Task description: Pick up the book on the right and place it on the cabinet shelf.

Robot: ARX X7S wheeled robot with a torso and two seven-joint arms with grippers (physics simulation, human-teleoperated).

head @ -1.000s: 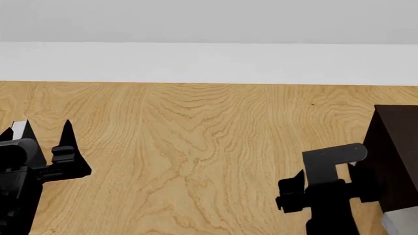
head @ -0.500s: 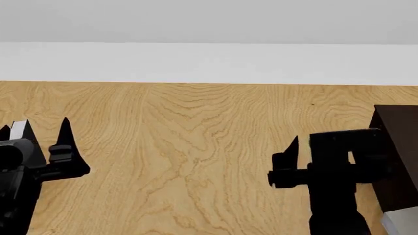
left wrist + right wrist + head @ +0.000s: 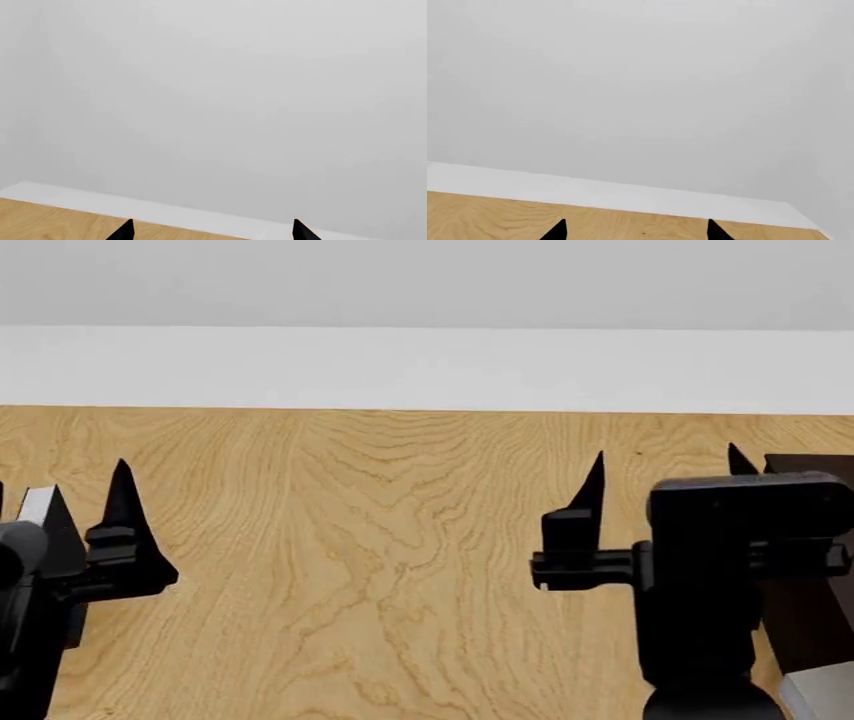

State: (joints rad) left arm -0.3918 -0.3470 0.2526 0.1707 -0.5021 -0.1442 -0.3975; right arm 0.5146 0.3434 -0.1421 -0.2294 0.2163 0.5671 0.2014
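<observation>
Behind our right arm, at the lower right corner of the head view, only a sliver of the very dark cabinet shelf (image 3: 801,625) shows, the rest cut off by the frame and covered by the arm's black housing. Just below that sliver a small light-grey corner (image 3: 817,695) pokes in; it may be the book, but too little of it shows for us to tell, and neither wrist view shows any book. Our right gripper (image 3: 665,476) points up and away from us with its two pointed fingers spread wide, one tip over bare wood and the other close against the cabinet's near edge, and nothing sits between them. Far from the cabinet, at the opposite side of the head view, our left gripper (image 3: 60,495) is partly cropped: one dark finger stands clear, and beside it a pale patch shows (we cannot make out what it is). In the left wrist view both tips (image 3: 124,230) stand well apart with nothing between them, so that gripper is spread too. Both wrist cameras see mostly blank pale wall (image 3: 640,90) above a white baseboard. Away from the cabinet, the wooden tabletop (image 3: 360,540) runs bare between the two arms up to the baseboard.
</observation>
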